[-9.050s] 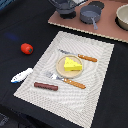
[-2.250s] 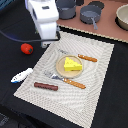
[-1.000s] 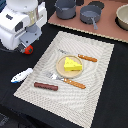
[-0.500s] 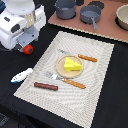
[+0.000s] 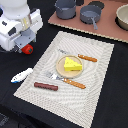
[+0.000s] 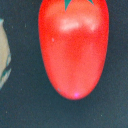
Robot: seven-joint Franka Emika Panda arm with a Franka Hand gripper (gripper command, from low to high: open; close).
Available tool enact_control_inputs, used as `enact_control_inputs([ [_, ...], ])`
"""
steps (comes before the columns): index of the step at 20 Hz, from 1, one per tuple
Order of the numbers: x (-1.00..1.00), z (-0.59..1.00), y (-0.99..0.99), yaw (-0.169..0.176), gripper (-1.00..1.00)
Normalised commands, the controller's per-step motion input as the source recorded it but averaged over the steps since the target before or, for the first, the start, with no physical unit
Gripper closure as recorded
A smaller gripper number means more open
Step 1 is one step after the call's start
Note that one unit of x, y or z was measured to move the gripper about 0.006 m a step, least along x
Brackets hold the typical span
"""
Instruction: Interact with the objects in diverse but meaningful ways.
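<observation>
Here, a black table (image 5: 112, 90) fills the exterior view, with a pale woven mat (image 5: 90, 75) laid at an angle across its middle. A reddish-brown board (image 5: 107, 31) lies along the far edge. On it stand a grey pot (image 5: 65, 8), a smaller dark pan (image 5: 90, 15), and part of a pale bowl (image 5: 123, 16) at the exterior view's right edge.

On the mat sits a round tan plate (image 5: 60, 68) with a yellow cheese wedge (image 5: 72, 64) on it. Orange-handled cutlery lies on either side of the plate: a knife (image 5: 86, 58) on the far side, a fork (image 5: 74, 83) on the near side. A brown sausage (image 5: 45, 86) lies lengthwise near the mat's near corner. A white-and-blue object (image 5: 22, 75) lies on the black table just off the mat, its long axis slanting.

The red tomato (image 5: 28, 48) sits on the black table at the exterior view's left, off the mat, partly hidden under the white arm (image 5: 17, 22). In the wrist view the tomato (image 6: 73, 47) is oval, its long axis running up the picture, with its green stem at one end.

The gripper hangs low over the tomato. Its fingers are fully open.
</observation>
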Motion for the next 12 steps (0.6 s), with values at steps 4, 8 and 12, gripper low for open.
enact_control_inputs([
  [4, -0.14, -0.35, 0.03, 0.0, -1.0],
  [8, -0.16, -0.35, 0.06, 0.0, -1.0],
  [12, -0.16, -0.35, 0.09, 0.0, 1.0],
])
